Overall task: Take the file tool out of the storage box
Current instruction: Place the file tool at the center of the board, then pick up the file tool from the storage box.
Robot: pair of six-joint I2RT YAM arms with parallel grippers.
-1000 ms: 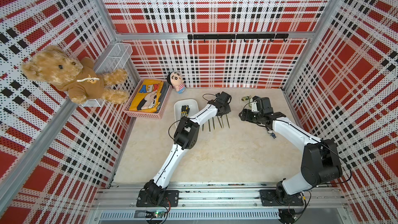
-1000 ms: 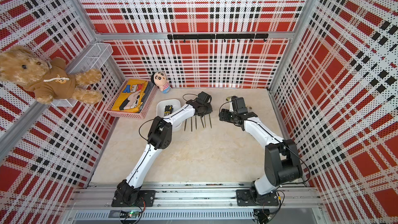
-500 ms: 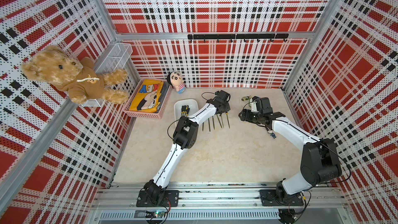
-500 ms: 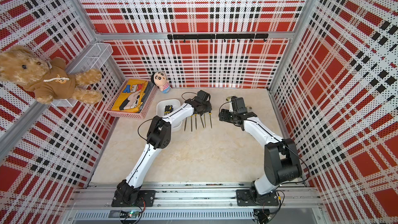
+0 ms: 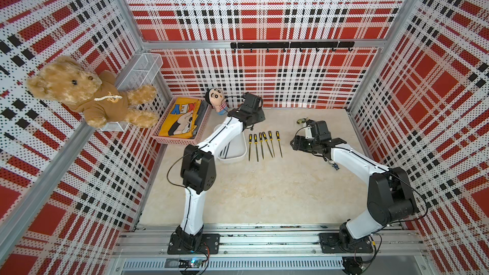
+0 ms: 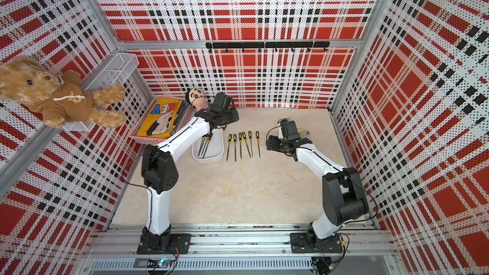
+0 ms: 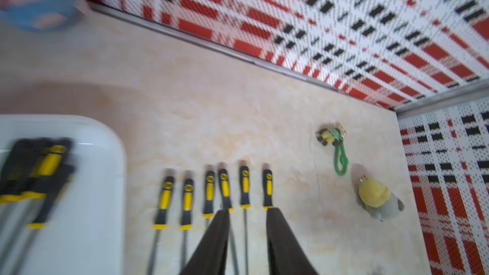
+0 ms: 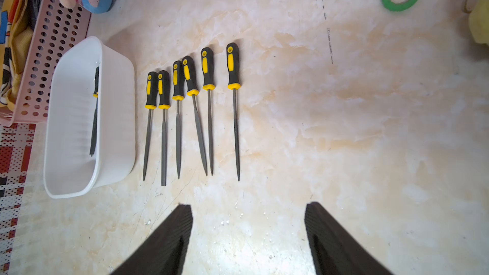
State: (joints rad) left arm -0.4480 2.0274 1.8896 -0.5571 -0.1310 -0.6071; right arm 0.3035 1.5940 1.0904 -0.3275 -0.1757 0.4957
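Bench (image 5: 264, 194): marbled, carries every item below.
Storage box (image 8: 116, 128): white tub, just to one side of the left jaws and well apart from the right jaws.
Left jaws: narrowly parted, holding nothing.
Right jaws: spread wide, empty.
Row of six files (image 8: 190, 75): on the bench beneath the left jaws, ahead of the right jaws.
Files in the box (image 7: 49, 166): several, blurred.
Step, as we judge it: fetching another file. Next, we would have the left jaws cross over the box, descend astride one handle and close.
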